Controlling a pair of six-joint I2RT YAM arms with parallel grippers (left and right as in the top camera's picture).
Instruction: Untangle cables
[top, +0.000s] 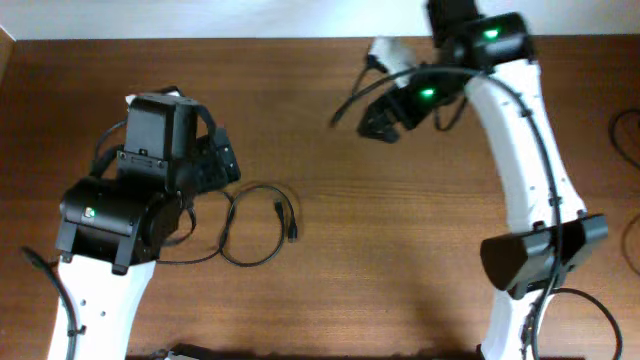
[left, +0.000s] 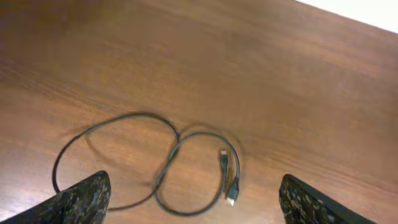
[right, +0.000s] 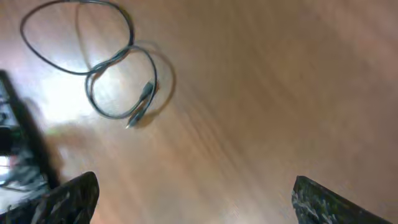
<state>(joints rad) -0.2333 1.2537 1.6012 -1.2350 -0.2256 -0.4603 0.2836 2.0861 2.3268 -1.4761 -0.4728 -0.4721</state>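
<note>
Left pincer (left: 194, 180) and right pincer (right: 194, 180) both wide open, empty. Risk: pinching cable (left: 174, 148) at its crossing cinches the loop tighter.

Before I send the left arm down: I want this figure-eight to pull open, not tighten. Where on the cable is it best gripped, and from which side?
Probably the plug end of the cable, from straight above: it lies flat on the table, is thicker than the cord, and sits at the smaller loop's outer edge, clear of the crossing.
</note>
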